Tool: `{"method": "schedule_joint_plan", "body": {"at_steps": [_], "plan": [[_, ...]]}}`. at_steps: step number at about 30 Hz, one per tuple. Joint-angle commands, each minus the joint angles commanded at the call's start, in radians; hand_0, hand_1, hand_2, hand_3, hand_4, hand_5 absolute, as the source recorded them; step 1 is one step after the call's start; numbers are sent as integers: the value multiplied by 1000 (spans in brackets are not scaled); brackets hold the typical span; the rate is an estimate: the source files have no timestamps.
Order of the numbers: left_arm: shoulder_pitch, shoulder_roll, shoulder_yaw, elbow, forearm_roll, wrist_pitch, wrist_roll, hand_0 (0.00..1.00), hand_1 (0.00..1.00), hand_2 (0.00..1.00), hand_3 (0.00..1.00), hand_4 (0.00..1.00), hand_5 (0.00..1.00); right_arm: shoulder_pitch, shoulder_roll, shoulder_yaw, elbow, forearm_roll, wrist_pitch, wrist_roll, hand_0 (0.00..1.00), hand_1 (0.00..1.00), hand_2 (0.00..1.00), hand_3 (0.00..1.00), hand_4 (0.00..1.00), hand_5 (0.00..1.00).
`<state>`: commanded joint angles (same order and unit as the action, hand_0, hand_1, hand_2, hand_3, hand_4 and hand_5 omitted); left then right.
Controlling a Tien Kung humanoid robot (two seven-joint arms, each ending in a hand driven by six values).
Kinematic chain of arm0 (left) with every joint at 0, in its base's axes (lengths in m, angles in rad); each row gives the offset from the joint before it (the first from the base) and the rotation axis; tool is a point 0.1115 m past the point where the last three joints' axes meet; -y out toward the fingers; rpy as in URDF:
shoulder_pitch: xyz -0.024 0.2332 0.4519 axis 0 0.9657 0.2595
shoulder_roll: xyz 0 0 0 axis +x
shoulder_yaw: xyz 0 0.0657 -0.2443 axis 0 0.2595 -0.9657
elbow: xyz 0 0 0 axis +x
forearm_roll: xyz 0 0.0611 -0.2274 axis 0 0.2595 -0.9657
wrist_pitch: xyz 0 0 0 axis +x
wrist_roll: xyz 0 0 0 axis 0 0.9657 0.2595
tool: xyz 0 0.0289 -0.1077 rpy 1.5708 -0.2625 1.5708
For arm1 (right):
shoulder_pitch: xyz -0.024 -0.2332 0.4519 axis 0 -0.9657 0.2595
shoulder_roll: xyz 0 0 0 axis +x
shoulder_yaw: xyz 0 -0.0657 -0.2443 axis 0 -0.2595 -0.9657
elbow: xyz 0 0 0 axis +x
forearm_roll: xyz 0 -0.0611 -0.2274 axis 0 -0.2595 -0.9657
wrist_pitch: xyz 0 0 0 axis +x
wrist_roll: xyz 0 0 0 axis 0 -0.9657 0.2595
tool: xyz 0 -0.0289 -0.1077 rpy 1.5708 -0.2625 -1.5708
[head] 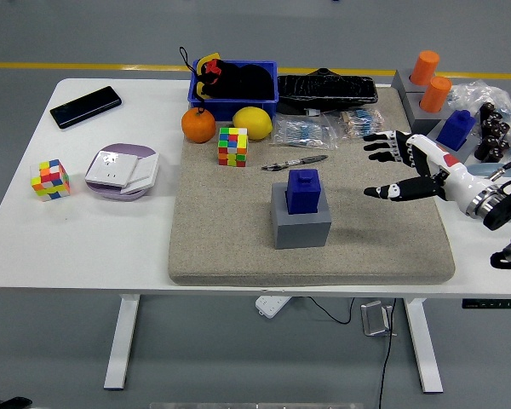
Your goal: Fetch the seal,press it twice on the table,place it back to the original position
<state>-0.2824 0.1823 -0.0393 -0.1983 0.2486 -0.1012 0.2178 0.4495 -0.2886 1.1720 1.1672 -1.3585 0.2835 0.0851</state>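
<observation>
A blue seal stands upright on a grey block in the middle of the beige mat. My right hand hovers over the mat to the right of the seal, a short gap away, with its fingers spread open and holding nothing. The thumb points toward the seal. The left arm is out of sight but for a bit of the hand at the bottom left corner.
A pen, a colour cube, an orange and a lemon lie behind the seal. A blue bin and packets sit at the back. Grey blocks with orange cylinders and another blue seal stand at right. Phone, second cube and plate lie at left.
</observation>
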Motion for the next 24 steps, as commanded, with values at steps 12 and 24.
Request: {"method": "schedule_joint_plan", "body": {"at_steps": [12,24], "plan": [[-1,-3,-5,-1,6,-3,3,720,691,678,747,677,264,49,-2,-126,-15,39,5,2,820,691,696,779,898,2],[-5,-1,-24,-2,34,-5,9,721,691,679,748,676,264,94,23,-223,-37,62,-2,8,821,697,702,782,902,2]]}}
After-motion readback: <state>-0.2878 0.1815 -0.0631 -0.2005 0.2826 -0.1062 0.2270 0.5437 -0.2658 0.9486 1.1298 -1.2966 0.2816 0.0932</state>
